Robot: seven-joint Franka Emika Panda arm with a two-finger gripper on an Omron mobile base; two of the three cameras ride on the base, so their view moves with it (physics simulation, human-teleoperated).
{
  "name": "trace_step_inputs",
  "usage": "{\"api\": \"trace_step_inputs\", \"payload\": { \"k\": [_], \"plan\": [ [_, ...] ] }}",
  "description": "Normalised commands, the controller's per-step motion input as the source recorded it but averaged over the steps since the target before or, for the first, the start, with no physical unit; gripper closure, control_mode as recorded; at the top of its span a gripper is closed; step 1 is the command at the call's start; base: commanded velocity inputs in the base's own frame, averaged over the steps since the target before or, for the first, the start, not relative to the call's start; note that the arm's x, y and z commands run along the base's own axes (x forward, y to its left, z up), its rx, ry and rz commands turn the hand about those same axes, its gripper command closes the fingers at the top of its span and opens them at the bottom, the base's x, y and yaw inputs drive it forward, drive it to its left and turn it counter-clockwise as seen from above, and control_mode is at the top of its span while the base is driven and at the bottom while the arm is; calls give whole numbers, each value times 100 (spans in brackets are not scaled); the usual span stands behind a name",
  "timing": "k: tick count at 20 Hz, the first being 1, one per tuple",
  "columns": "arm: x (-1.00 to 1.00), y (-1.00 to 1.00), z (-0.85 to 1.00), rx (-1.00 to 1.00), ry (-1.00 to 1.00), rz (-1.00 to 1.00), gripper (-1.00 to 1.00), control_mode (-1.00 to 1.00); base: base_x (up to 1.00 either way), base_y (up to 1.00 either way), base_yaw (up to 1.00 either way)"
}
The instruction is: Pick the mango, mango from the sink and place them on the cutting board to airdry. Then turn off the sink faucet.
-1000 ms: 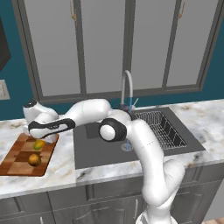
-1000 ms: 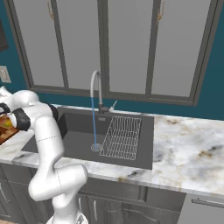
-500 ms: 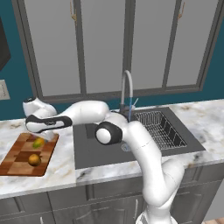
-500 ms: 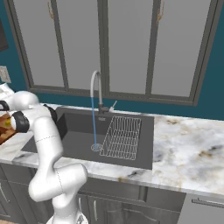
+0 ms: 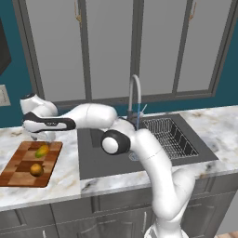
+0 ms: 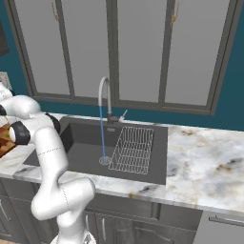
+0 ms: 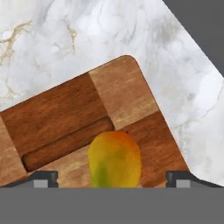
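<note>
On the checkered cutting board (image 5: 28, 165) at the left of the marble bench (image 5: 69, 172), 2 mangos are seen: the orange-brown mango (image 5: 36, 169) and the yellow-green mango (image 5: 42, 150). Just above the latter, the claw (image 7: 111, 178) is spread apart, empty. Rightward, water runs from the sink faucet (image 5: 135, 100) into the sink (image 5: 93, 160).

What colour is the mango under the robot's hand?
Yellow-green with an orange top; the mango shows best in the hand view.
</note>
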Motion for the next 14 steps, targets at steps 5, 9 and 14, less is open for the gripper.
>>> {"api": "trace_step_inputs", "payload": {
  "k": [5,9,14],
  "plan": [
    [-31,-36,27,4,-4,0,-100,-100,0,0,0],
    [-54,-59,11,11,-13,4,-100,-100,0,0,0],
    [-71,-52,12,13,-17,5,-100,-100,0,0,0]
  ]
}}
